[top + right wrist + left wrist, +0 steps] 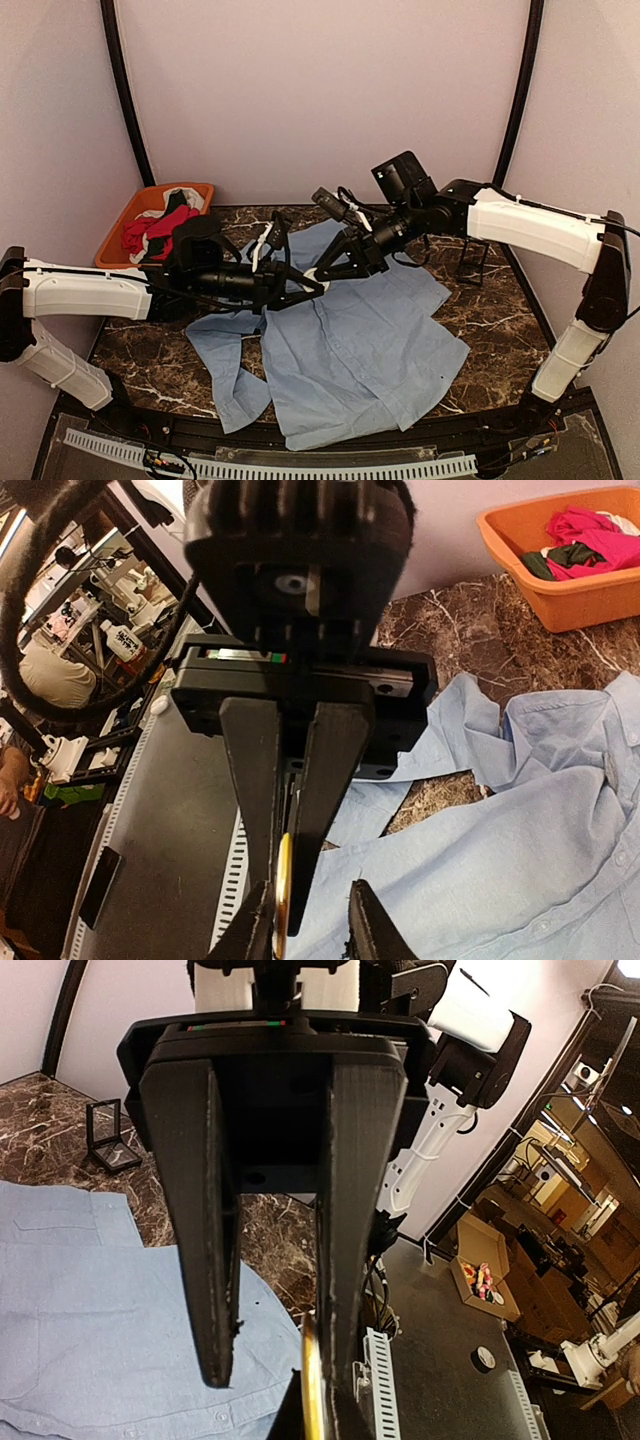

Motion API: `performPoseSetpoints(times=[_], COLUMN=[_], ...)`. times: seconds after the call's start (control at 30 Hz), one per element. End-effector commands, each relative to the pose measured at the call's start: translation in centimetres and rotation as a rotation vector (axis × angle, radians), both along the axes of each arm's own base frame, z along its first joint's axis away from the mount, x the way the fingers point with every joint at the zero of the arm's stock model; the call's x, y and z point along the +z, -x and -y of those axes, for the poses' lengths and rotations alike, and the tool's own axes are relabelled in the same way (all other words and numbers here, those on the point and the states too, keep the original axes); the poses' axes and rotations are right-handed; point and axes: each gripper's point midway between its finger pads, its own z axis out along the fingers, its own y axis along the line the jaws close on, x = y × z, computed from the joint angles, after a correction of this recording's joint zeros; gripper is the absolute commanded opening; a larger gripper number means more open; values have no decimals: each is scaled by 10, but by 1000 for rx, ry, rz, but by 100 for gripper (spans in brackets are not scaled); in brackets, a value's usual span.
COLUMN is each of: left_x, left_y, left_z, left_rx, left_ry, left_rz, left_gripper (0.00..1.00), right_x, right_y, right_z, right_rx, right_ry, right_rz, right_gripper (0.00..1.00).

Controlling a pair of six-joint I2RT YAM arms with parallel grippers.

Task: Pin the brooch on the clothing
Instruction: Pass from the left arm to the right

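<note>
You see the shirt (360,350) as soft matt cloth, creased, with small smooth buttons. The table (500,310) looks like glossy dark marble, white-veined. Your gripper fingers (335,770) are matt black plastic, rough at the edges. The brooch (283,900) shows a shiny gold metal edge. The tub (125,215) is smooth orange plastic.

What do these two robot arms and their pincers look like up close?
Each arm pairs white shell segments with black joints. The left arm and right arm trail thin black cables. The left gripper and right gripper have two long, matte-black, tapering fingers on a boxy black body with a small red-green mark.
</note>
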Motion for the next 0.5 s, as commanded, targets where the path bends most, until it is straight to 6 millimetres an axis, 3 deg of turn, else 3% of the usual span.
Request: performPoseSetpoints(times=[0.0, 0.1, 0.17, 0.3, 0.47], left_x=[18, 16, 15, 18, 25], left_y=[7, 7, 6, 4, 3], left_z=[2, 2, 2, 1, -4], left_rx=[-33, -34, -30, -12, 20], left_ry=[42, 39, 37, 42, 62], left_rz=[28, 26, 26, 35, 52], left_gripper=[1, 1, 1, 5, 31], right_x=[8, 8, 7, 5, 2], right_y=[2, 3, 4, 8, -3], right_z=[-5, -5, -4, -3, -2], right_rx=[20, 23, 28, 44, -33], right_ry=[-16, -16, -14, -11, 17], right_rz=[18, 19, 15, 11, 52], right_gripper=[23, 14, 0, 0, 0])
